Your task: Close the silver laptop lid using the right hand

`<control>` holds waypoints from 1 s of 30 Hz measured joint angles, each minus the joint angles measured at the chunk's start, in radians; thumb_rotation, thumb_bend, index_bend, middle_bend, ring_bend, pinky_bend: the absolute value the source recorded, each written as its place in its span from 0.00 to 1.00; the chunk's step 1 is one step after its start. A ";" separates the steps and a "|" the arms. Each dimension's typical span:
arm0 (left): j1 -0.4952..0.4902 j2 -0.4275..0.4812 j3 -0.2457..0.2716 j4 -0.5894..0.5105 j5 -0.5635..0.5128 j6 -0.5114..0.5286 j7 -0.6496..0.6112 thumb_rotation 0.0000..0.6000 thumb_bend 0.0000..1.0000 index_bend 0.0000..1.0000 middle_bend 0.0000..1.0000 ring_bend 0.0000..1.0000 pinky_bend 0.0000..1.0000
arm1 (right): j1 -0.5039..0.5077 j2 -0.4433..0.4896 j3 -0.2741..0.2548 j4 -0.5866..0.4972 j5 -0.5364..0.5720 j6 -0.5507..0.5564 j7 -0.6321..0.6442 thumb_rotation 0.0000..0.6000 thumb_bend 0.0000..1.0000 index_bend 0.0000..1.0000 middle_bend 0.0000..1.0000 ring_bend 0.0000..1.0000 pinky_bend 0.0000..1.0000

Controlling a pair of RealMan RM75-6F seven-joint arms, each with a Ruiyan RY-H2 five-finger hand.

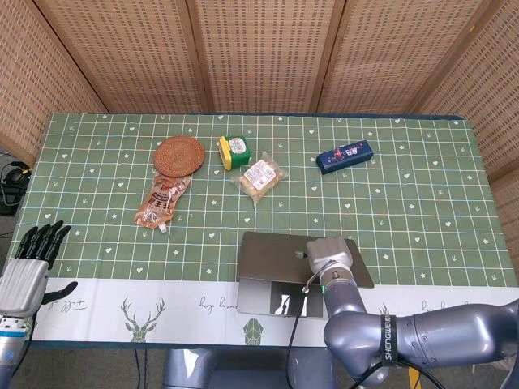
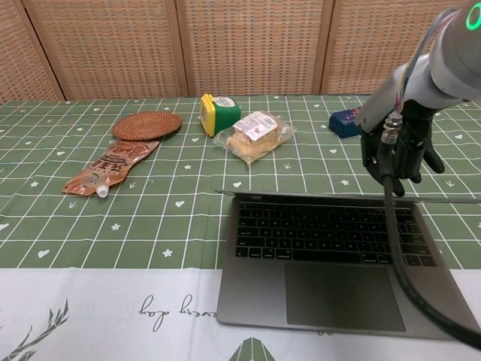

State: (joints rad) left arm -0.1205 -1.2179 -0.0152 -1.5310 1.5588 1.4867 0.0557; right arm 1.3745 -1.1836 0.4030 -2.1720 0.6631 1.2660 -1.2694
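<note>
The silver laptop [image 1: 272, 261] lies at the table's near edge, its lid lowered partway over the keyboard. In the chest view the lid shows nearly edge-on as a thin line above the keyboard [image 2: 323, 233]. My right hand [image 1: 328, 253] rests on top of the lid near its right side; the chest view shows this hand [image 2: 397, 158] palm down with its fingers hanging over the lid's edge, holding nothing. My left hand [image 1: 34, 263] hovers off the table's near left corner with its fingers apart and nothing in it.
On the far half of the table are a woven coaster [image 1: 180, 154], a brown pouch [image 1: 162, 203], a yellow-green container [image 1: 234, 151], a wrapped snack [image 1: 259, 176] and a blue box [image 1: 345, 156]. Wicker screens stand behind the table.
</note>
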 measured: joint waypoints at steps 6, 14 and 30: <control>-0.001 -0.001 0.000 0.001 -0.001 -0.003 0.000 1.00 0.14 0.00 0.00 0.00 0.00 | 0.000 -0.022 -0.012 0.015 0.003 -0.011 -0.005 1.00 1.00 0.65 0.51 0.43 0.48; -0.001 0.000 0.000 0.001 -0.002 -0.003 -0.001 1.00 0.14 0.00 0.00 0.00 0.00 | -0.001 -0.045 -0.026 0.031 0.008 -0.018 -0.013 1.00 1.00 0.65 0.51 0.43 0.48; -0.001 0.000 -0.002 0.002 -0.005 -0.003 -0.002 1.00 0.14 0.00 0.00 0.00 0.00 | -0.015 -0.100 -0.058 0.074 -0.006 -0.042 -0.021 1.00 1.00 0.64 0.50 0.42 0.47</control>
State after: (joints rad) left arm -0.1218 -1.2182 -0.0171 -1.5286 1.5537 1.4836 0.0540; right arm 1.3597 -1.2833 0.3452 -2.0984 0.6576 1.2244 -1.2901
